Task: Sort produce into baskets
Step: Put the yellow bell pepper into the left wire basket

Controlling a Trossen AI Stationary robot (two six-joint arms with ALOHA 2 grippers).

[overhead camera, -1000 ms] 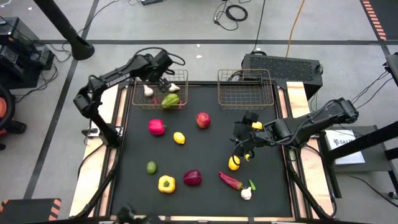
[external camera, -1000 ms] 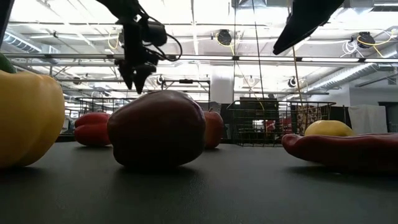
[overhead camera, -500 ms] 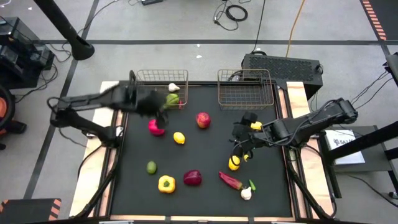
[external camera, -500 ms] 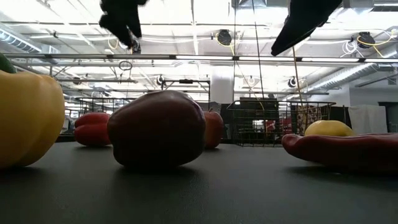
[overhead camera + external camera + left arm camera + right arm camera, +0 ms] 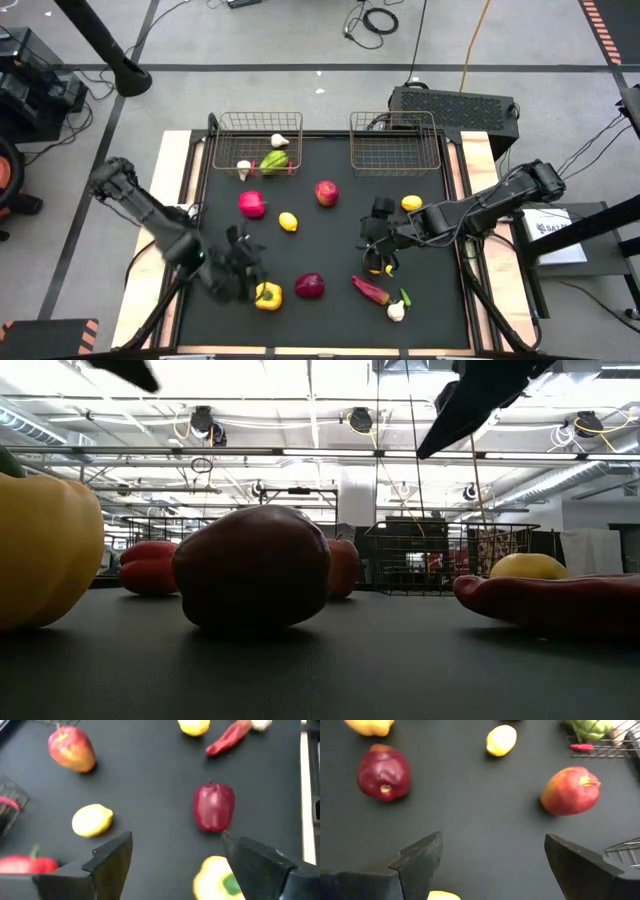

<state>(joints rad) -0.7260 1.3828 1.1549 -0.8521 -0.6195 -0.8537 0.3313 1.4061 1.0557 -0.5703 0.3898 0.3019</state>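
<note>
Hovering low over the lower left of the black mat [image 5: 330, 225] in the high view, the left gripper [image 5: 240, 268] sits just beside the yellow pepper [image 5: 267, 295], its fingers [image 5: 112, 857] spread apart with nothing between them. Its wrist view looks past those fingers at the dark red fruit [image 5: 213, 807], a lemon [image 5: 92, 820], the red apple [image 5: 71, 751] and a red chilli [image 5: 227, 739].

Right of centre in the high view, the right gripper [image 5: 375, 240] hangs above a second lemon [image 5: 378, 264], its fingers [image 5: 420, 857] also wide apart and empty; a third lemon [image 5: 411, 203] lies near it, toward the right basket [image 5: 394, 142].

That right basket, at the upper middle of the frame, shows nothing inside. The left basket [image 5: 256, 140], at the upper left of the mat, holds a green pepper [image 5: 274, 161] and two white garlic bulbs [image 5: 281, 141], with something small and red at its lower right corner.

A red pepper [image 5: 252, 204] lies below the left basket. Another garlic bulb [image 5: 396, 311] rests at the lower right, beside the chilli.

In the low view the dark red fruit fills the centre, the yellow pepper the left edge.
</note>
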